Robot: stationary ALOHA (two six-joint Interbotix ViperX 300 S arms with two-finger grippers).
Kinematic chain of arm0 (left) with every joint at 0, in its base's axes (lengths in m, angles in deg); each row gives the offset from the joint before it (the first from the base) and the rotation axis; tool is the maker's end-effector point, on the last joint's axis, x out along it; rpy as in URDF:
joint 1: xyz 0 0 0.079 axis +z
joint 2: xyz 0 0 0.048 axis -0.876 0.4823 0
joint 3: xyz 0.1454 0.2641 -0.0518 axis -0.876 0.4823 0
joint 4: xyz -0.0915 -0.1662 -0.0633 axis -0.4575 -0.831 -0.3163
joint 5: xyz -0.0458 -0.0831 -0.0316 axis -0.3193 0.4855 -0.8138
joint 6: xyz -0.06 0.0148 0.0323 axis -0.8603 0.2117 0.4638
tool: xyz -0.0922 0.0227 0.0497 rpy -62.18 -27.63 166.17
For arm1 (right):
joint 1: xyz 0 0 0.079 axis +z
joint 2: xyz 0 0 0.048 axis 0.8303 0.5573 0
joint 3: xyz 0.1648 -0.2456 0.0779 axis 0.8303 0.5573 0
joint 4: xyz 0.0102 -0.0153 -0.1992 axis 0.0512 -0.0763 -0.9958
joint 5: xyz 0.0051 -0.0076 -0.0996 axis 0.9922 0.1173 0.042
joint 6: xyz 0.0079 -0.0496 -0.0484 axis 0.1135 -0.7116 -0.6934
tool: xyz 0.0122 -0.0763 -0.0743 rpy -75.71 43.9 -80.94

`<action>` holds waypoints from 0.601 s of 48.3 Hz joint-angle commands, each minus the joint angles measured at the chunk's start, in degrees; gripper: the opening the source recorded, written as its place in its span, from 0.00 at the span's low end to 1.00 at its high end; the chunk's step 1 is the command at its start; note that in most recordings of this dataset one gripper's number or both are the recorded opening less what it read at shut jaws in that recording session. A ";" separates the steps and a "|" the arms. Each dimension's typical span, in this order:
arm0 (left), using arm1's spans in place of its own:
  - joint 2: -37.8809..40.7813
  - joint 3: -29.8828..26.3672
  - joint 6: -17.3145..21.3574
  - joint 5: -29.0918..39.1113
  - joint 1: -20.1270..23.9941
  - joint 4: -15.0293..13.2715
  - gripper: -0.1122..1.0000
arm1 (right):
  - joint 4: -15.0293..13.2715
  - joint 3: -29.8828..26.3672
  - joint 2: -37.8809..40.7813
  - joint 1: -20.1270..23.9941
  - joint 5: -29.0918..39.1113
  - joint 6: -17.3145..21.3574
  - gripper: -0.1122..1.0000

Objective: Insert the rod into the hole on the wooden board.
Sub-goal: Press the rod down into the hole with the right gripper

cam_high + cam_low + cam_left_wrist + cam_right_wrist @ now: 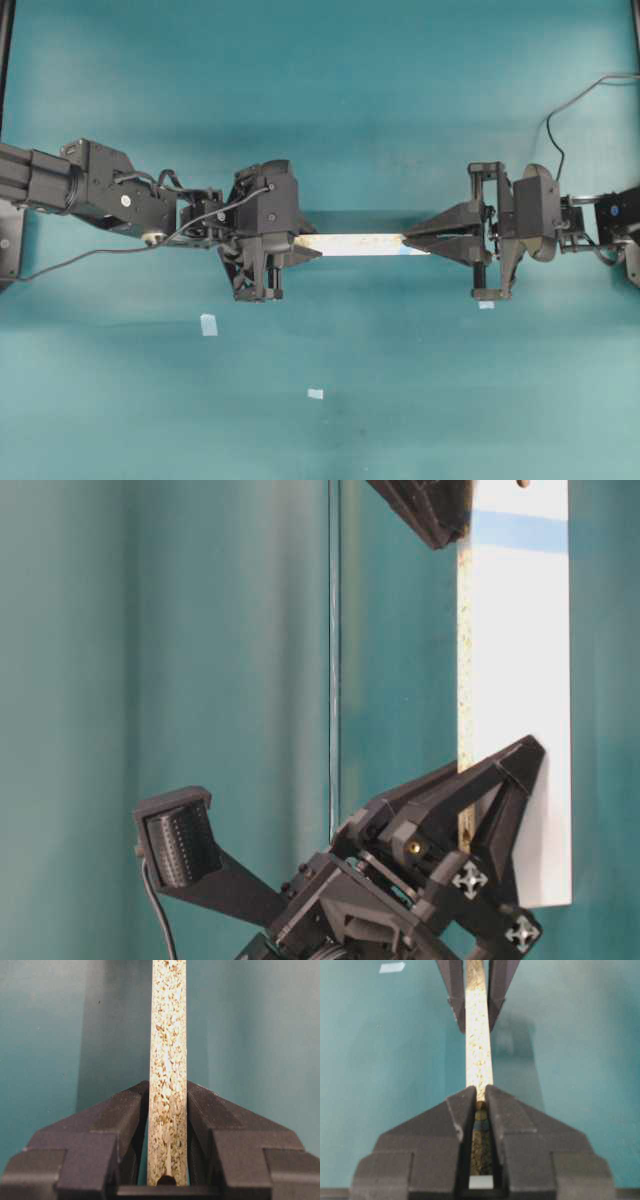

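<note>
Rod (480, 1106) is pinched in the right gripper (480, 1097) at the blue-ringed hole, board's 3 o'clock end; wooden board (350, 244) is clamped by the left gripper (290, 246). Axis should be kept square, pressed slowly.

wooden board (350, 244) between left gripper (300, 247), right gripper (415, 242)

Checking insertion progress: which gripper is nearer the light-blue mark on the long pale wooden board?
Right. The right gripper sits at the light-blue mark; the left gripper clamps the pale wooden board at its opposite end.
</note>
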 commanded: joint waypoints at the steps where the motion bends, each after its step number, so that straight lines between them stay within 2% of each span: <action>1: -0.97 -0.53 0.00 -0.18 -0.09 0.09 0.40 | 0.00 -0.88 -0.35 0.35 1.76 0.09 0.18; 10: -1.05 -0.62 0.00 -0.18 -0.09 0.09 0.40 | 0.00 -0.62 -1.32 0.35 3.96 0.26 0.18; 29: -1.23 -0.70 0.00 0.26 -0.09 0.09 0.40 | 0.00 -0.35 -6.15 0.35 13.36 0.44 0.18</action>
